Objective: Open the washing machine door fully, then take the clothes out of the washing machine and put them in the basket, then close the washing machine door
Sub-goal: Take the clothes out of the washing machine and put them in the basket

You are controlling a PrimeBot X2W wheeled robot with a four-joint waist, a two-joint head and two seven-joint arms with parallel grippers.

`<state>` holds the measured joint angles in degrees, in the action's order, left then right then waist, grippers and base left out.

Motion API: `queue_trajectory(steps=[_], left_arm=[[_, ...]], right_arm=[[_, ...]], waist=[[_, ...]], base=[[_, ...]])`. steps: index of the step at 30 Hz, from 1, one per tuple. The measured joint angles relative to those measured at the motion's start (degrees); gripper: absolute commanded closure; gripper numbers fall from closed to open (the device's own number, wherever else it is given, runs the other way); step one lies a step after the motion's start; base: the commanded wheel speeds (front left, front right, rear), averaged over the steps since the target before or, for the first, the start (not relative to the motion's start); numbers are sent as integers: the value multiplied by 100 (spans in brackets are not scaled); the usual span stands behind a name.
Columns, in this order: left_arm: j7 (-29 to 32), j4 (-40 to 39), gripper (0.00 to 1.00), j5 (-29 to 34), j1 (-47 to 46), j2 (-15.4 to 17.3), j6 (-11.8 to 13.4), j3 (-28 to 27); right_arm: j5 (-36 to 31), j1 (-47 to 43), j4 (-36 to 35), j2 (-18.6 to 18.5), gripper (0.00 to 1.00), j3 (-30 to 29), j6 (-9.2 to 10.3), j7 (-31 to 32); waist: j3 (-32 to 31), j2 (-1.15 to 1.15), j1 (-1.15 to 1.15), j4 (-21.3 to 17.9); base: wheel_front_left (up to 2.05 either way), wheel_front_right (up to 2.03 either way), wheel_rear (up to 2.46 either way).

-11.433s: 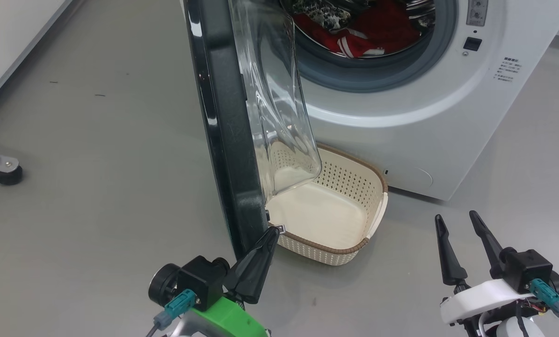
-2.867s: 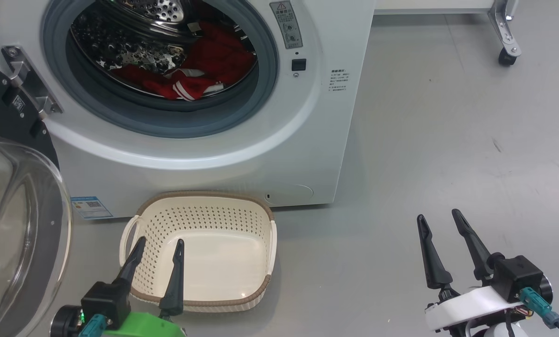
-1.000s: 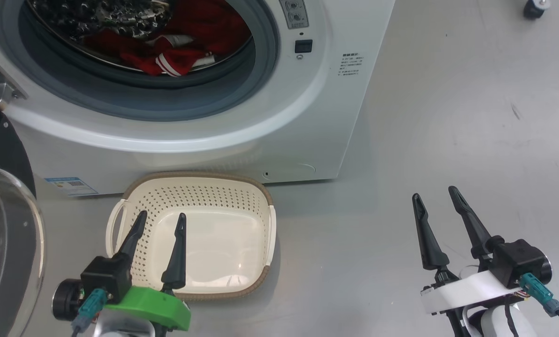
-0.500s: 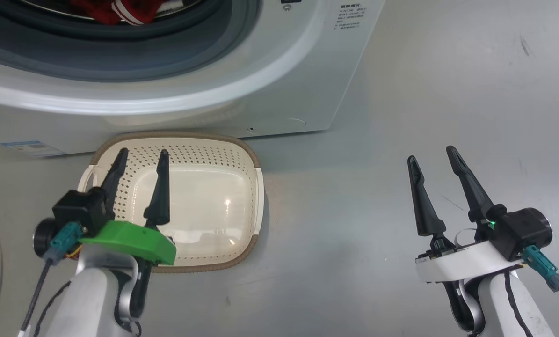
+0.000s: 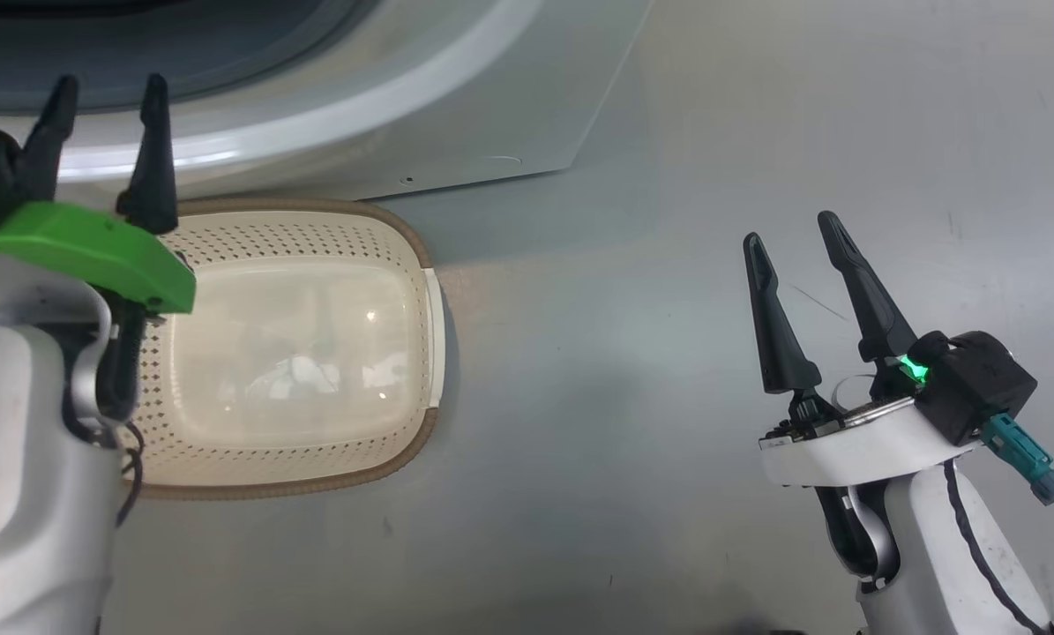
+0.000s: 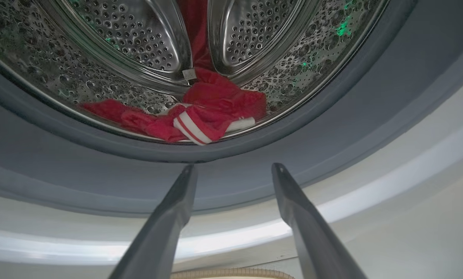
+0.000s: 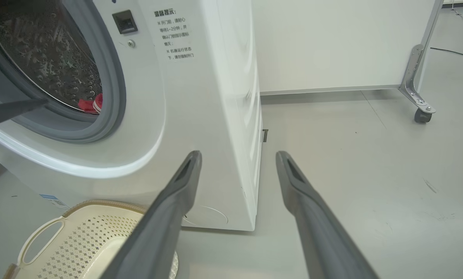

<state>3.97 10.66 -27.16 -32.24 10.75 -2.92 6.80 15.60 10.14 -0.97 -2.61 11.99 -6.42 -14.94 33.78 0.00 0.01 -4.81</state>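
The washing machine (image 7: 200, 97) stands with its port uncovered; its door is out of view. Red clothes (image 6: 200, 116) with a white-striped cuff lie at the bottom of the steel drum, just behind the grey rubber ring (image 6: 332, 116). My left gripper (image 6: 233, 167) is open and empty, raised in front of the port's lower rim and apart from the clothes; in the head view the left gripper (image 5: 108, 88) is above the basket's far left corner. The cream basket (image 5: 403, 265) sits empty on the floor against the machine. Open and empty, my right gripper (image 5: 789, 227) hovers over bare floor to the right.
A white panel on a metal leg with a caster (image 7: 421, 114) stands behind and to the right of the machine. Grey floor (image 5: 624, 397) spreads between the basket and my right arm. A finger of the left gripper (image 7: 14, 108) crosses the port in the right wrist view.
The head camera has tilted down, so the drum has slid out of its top edge. My left gripper has come down to the port's lower rim. The left gripper has opened; the right stays open.
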Motion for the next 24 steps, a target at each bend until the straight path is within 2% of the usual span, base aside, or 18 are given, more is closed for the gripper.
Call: queue_trajectory(steps=[9, 12, 15, 24], left_arm=[[935, 227, 0, -203, -1063, 528, -101, -180], [1193, 296, 0, -202, -1429, 731, -118, -233], [1419, 367, 0, -203, -1773, 905, -143, -287], [2336, 682, 0, -344, -2666, 1199, -168, -311]], right_arm=[[307, 264, -60, -1, 0, 185, 11, 0], [358, 320, -65, -1, 0, 219, 102, 0], [383, 404, -64, -1, 0, 308, 107, 0], [542, 623, -90, -1, 0, 444, 164, 0]], waist=[[357, 0, 0, -363], [474, 0, 0, -472], [581, 0, 0, -578], [893, 0, 0, -827]], base=[[0, 0, 0], [0, 0, 0], [0, 0, 0], [0, 0, 0]])
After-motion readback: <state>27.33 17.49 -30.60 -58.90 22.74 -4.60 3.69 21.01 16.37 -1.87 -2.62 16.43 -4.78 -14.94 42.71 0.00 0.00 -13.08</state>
